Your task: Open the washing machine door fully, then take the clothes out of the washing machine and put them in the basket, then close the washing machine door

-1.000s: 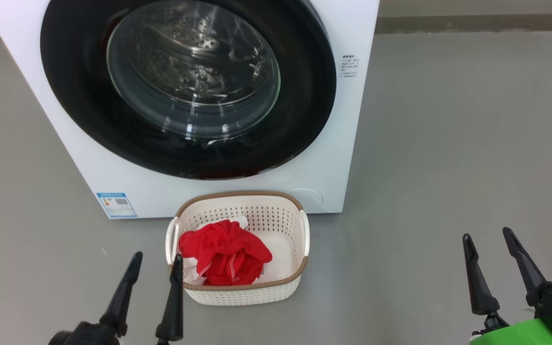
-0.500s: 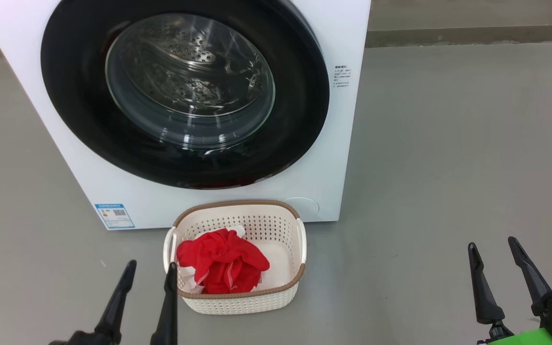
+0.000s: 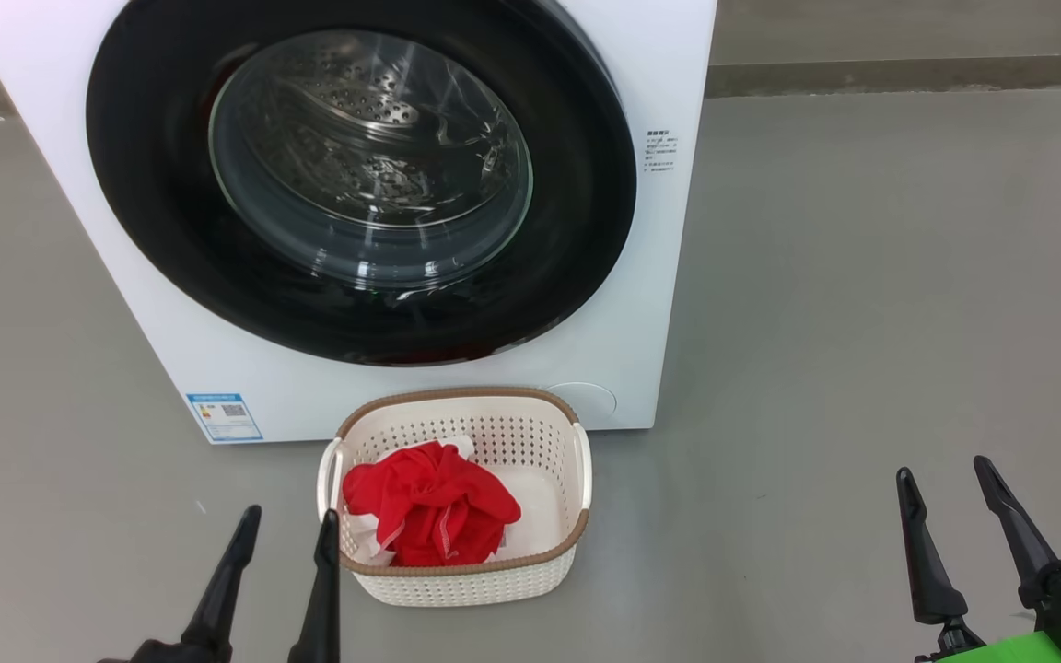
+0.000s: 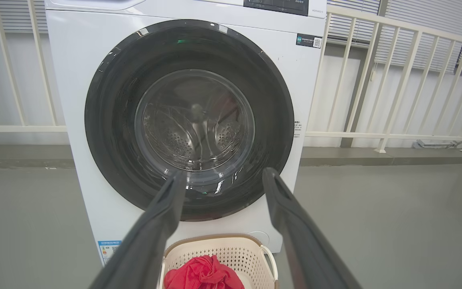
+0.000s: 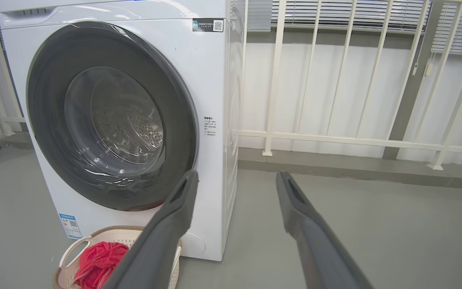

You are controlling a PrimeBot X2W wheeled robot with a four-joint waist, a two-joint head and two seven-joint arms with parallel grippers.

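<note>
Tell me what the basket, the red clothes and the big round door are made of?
The basket looks like moulded cream plastic, matt, with rows of holes; its brown rim imitates weaving. The clothes seem soft, thin fabric, since they crumple in folds. The washing machine door looks like glossy black plastic around a clear glass bowl: it mirrors light, and the steel drum shows through.

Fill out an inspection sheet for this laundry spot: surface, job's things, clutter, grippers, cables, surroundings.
surface: smooth grey floor.
job's things: washing machine stands on the floor; door shut; basket on the floor right in front of it; red clothes lie in the basket.
clutter: nothing seen.
grippers: left gripper open, empty, by the basket's left side; right gripper open, empty, over the floor to the right.
cables: nothing seen.
surroundings: white railing behind the machine, blinds beyond it.
</note>
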